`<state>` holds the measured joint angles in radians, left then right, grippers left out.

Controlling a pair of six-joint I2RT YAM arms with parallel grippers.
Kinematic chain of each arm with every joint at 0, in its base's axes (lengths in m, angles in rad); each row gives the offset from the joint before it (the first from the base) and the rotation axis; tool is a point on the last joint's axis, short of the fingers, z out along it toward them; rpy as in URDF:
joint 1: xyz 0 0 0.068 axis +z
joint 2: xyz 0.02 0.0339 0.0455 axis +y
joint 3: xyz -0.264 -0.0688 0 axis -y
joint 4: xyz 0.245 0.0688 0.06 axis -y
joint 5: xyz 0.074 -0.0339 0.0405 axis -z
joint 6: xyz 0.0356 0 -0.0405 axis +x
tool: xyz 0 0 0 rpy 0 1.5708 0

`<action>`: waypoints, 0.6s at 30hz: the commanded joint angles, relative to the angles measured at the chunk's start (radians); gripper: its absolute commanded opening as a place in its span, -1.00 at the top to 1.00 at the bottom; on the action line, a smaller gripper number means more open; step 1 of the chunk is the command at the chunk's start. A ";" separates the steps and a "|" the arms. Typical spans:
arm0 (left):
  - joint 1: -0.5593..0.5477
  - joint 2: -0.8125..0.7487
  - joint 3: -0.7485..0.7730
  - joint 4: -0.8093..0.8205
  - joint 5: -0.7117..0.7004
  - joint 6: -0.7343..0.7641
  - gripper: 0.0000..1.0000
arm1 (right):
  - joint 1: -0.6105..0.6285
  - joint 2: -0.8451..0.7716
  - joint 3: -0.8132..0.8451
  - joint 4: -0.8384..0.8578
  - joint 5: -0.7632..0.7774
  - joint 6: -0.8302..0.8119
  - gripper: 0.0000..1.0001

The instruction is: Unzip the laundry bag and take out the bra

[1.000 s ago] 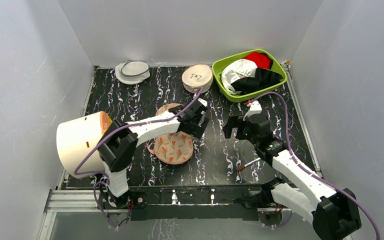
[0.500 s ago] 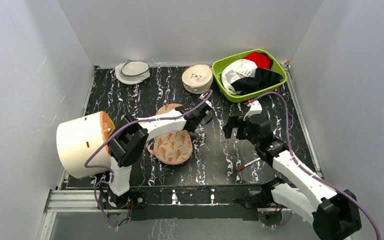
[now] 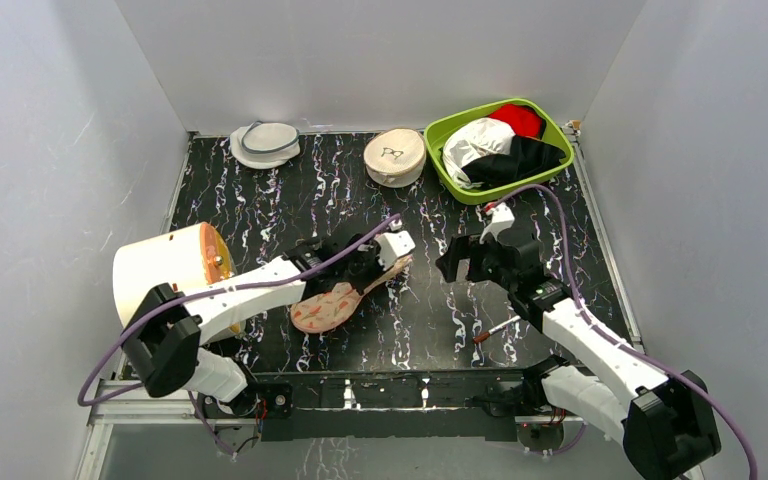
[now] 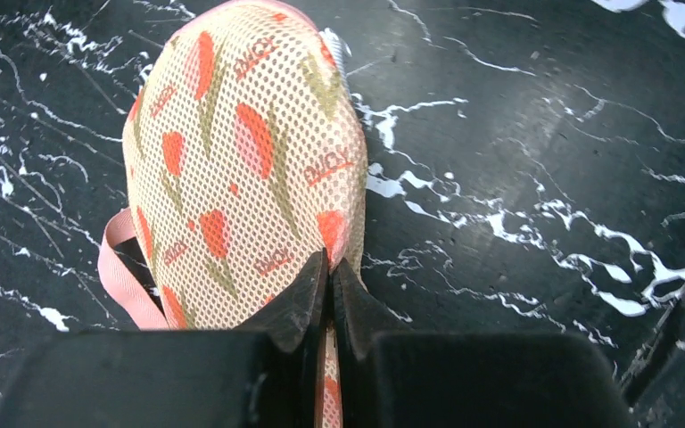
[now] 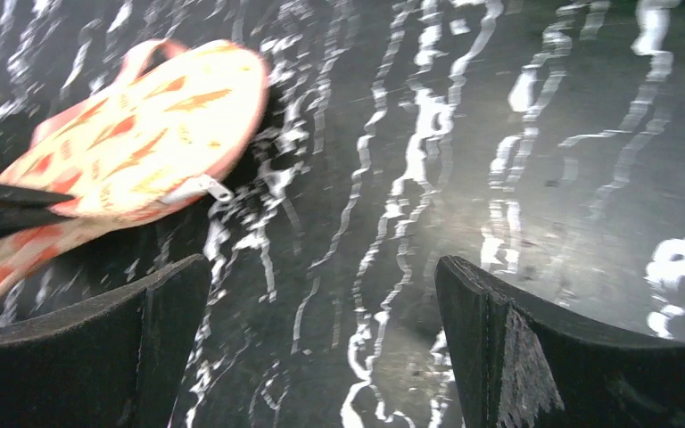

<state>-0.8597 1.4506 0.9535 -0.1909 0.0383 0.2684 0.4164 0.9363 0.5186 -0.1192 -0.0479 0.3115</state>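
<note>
The leaf-printed laundry bag (image 3: 328, 305) stands tipped up on its edge in the middle of the table, one end raised. My left gripper (image 3: 392, 268) is shut on the bag's middle. In the left wrist view the fingers (image 4: 308, 290) pinch the bag's middle, and its mesh dome (image 4: 241, 169) and a pink loop (image 4: 120, 267) lie beyond them. My right gripper (image 3: 448, 264) hangs open just right of the bag, apart from it. Its view shows the bag (image 5: 143, 134) and a white zipper pull (image 5: 205, 185) ahead on the left. The bra is hidden.
A green basket (image 3: 552, 152) of white, black and red clothes sits at the back right. A round cream case (image 3: 394, 157) and a white-grey mesh pouch (image 3: 266, 143) lie at the back. A big cream drum (image 3: 160, 285) stands at the left, and a small stick (image 3: 495, 328) lies near the right arm.
My left gripper has shut on the bag's middle. The left arm has risen, and the bag has gone from lying flat to standing on edge. The right gripper has shifted slightly left.
</note>
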 commanded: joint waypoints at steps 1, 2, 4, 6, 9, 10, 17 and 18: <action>-0.002 -0.078 -0.067 0.090 0.114 0.075 1.00 | -0.004 0.032 -0.025 0.182 -0.386 -0.038 -0.96; -0.002 -0.110 -0.079 0.096 0.114 0.084 1.00 | -0.004 0.045 -0.028 0.211 -0.486 -0.038 -0.96; -0.002 -0.144 -0.110 0.116 0.120 0.105 1.00 | -0.004 0.068 -0.040 0.255 -0.577 -0.023 -0.96; -0.002 -0.182 -0.145 0.155 0.130 0.111 1.00 | -0.003 0.080 -0.043 0.256 -0.595 -0.022 -0.96; -0.002 -0.232 -0.200 0.217 0.146 0.117 1.00 | -0.003 0.033 -0.082 0.317 -0.595 -0.015 -0.96; -0.002 -0.246 -0.212 0.229 0.147 0.115 1.00 | -0.002 0.001 -0.110 0.352 -0.546 0.005 -0.96; -0.005 -0.298 -0.214 0.241 0.171 0.096 1.00 | -0.004 -0.025 -0.203 0.452 -0.492 0.042 -0.82; -0.006 -0.304 -0.214 0.244 0.176 0.089 1.00 | -0.005 -0.010 -0.199 0.455 -0.494 0.046 -0.67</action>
<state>-0.8597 1.1954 0.7330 -0.0109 0.1730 0.3637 0.4149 0.9028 0.3134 0.2173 -0.5507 0.3382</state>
